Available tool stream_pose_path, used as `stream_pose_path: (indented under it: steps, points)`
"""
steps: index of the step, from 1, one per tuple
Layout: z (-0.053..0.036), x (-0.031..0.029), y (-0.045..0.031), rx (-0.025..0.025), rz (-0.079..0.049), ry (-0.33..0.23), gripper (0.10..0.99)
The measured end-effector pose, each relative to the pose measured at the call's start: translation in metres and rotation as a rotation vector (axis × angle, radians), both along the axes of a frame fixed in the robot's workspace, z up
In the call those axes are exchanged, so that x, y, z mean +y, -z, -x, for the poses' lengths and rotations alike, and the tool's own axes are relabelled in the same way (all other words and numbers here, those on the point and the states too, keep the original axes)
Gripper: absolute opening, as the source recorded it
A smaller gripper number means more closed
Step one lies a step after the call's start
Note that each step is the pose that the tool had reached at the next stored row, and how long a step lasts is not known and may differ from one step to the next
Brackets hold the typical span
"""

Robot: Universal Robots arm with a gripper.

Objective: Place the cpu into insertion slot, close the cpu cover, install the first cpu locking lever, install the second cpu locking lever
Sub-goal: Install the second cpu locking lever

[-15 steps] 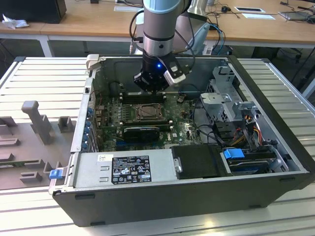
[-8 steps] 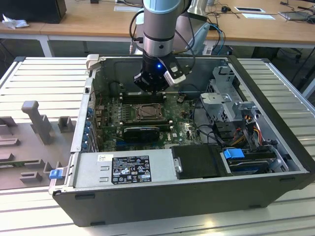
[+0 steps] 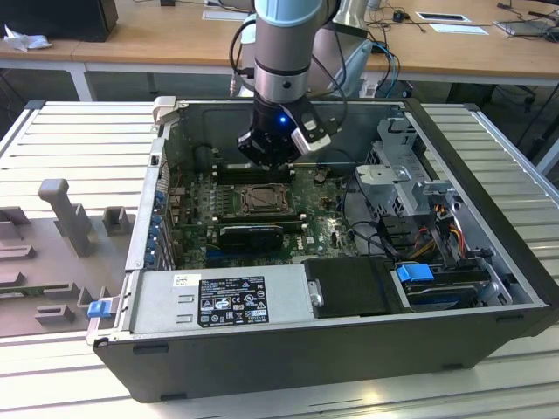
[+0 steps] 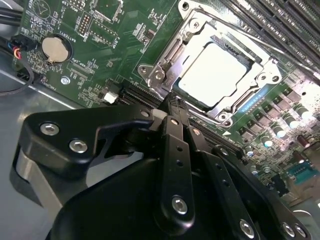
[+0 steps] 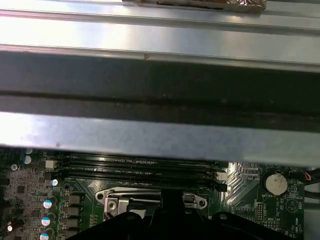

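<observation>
Gripper (image 4: 172, 107) hovering at socket edge, fingers pressed together, gripping nothing.

In the second wrist view the closed fingertips are hanging just beside the insertion slot (image 4: 165, 55). The cpu (image 4: 212, 72) is sitting inside it, with the cpu cover (image 4: 250, 102) lying down around it. In the exterior view the arm is reaching into the computer case (image 3: 489, 175) over the green board (image 3: 319, 223).

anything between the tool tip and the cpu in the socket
In the second wrist view, only the shiny silver metal cover frame's edge lies between the black tool and the pale silvery square cpu.
</observation>
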State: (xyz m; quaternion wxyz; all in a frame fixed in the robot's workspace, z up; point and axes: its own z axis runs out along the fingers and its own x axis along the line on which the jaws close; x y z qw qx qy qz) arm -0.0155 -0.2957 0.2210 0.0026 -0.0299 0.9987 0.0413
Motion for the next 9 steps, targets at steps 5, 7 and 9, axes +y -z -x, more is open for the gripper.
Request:
stream_pose_path:
  steps: [5, 7, 9]
  points:
    - [0.0000, -0.0014, -0.0038, 0.0000, 0.000, 0.000, 0.106]
    - [0.0000, -0.0015, -0.0242, 0.0000, 0.003, 0.000, 0.106]
    - [0.0000, -0.0015, -0.0325, 0.0000, 0.005, 0.001, 0.106]
